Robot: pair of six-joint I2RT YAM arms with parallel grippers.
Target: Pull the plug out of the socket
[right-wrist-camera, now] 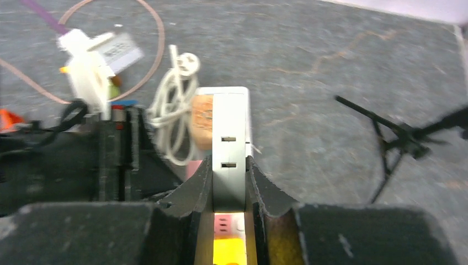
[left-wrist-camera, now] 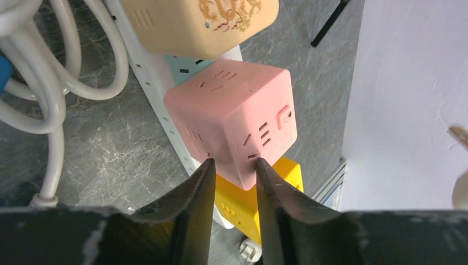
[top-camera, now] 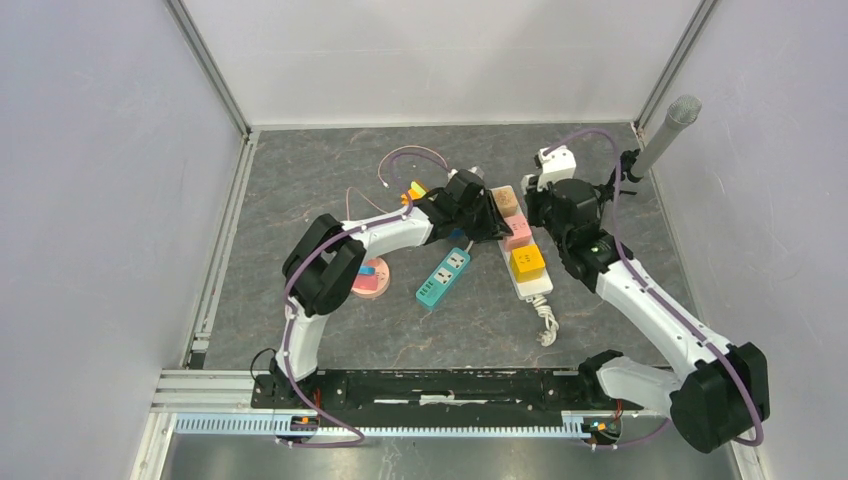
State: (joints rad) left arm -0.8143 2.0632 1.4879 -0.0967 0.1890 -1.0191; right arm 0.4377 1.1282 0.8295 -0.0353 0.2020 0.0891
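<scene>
A white power strip (top-camera: 533,283) lies mid-table with three cube plugs on it: beige (top-camera: 506,200), pink (top-camera: 517,235) and yellow (top-camera: 527,262). My left gripper (top-camera: 492,218) comes in from the left. In the left wrist view its fingers (left-wrist-camera: 207,176) are opening at the lower corner of the pink plug (left-wrist-camera: 232,118), with the beige plug (left-wrist-camera: 204,22) above and the yellow plug (left-wrist-camera: 237,207) below. My right gripper (top-camera: 542,207) is at the strip's far end. In the right wrist view it (right-wrist-camera: 229,165) is shut on a white slotted block above the strip (right-wrist-camera: 229,121).
A teal power strip (top-camera: 443,276) and a pink disc (top-camera: 370,278) lie left of the white strip. Its coiled white cord (top-camera: 545,325) lies in front, and loops of white cable (left-wrist-camera: 49,83) lie beside the cubes. A grey cylinder (top-camera: 668,130) leans at the back right wall.
</scene>
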